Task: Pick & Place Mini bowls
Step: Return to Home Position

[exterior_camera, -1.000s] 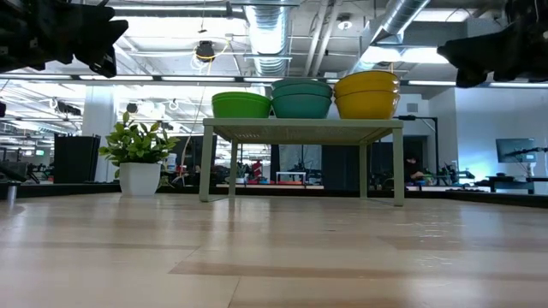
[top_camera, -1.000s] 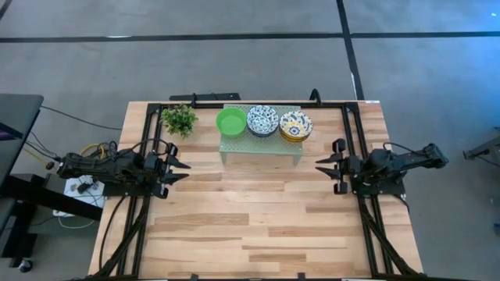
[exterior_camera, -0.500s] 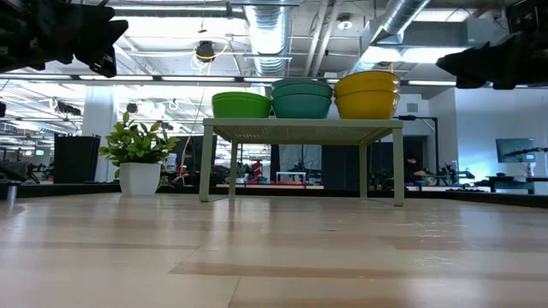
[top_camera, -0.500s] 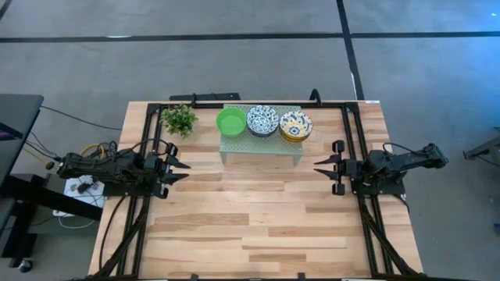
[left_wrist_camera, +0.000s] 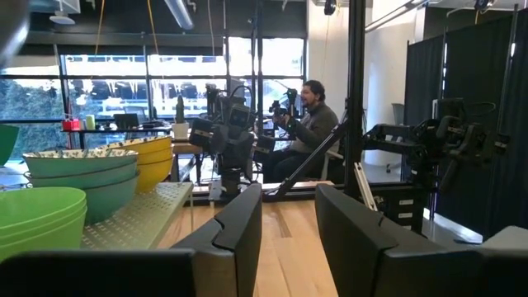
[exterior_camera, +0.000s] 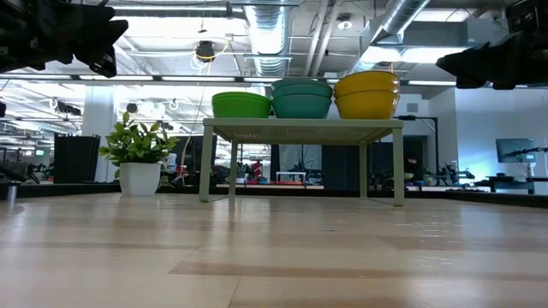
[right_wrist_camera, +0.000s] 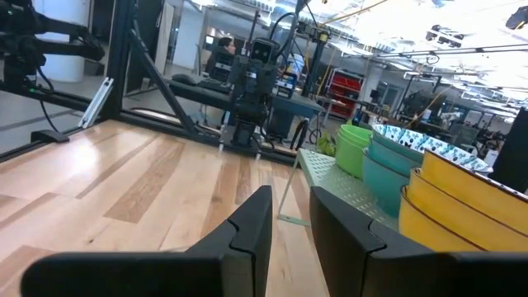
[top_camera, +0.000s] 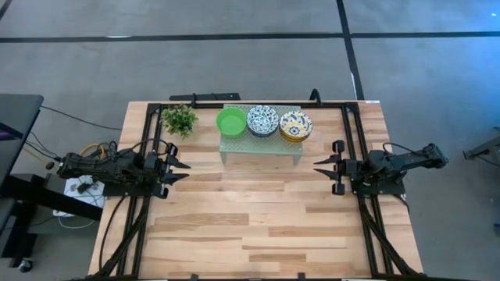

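Now all the mini bowls point(top_camera: 263, 121) sit on the pale green rack point(top_camera: 258, 147), which stands toward 12 o'clock on the wooden table point(top_camera: 250, 226). They form three piles in a row touching or nearly touching: the green stack point(top_camera: 230, 121) on the 9 o'clock side, the blue-patterned stack point(top_camera: 262, 119) in the middle, and the yellow stack point(top_camera: 295, 124) on the 3 o'clock side. Each pile looks about three deep, though the rims merge in the low view and the count is not certain. A small potted plant point(top_camera: 179, 119) stands just beside the rack, at about 11 o'clock on the table.

The left gripper point(top_camera: 187, 172) hangs at the table's 9 o'clock edge, pointing inward, well apart from the rack; its fingers point(left_wrist_camera: 238, 227) stand parted with nothing between them. The right gripper point(top_camera: 317, 167) mirrors it at 3 o'clock, fingers point(right_wrist_camera: 249, 229) likewise parted and empty. Both are raised above the tabletop (a seated person point(left_wrist_camera: 312, 124) shows in the room beyond, in the left wrist view).
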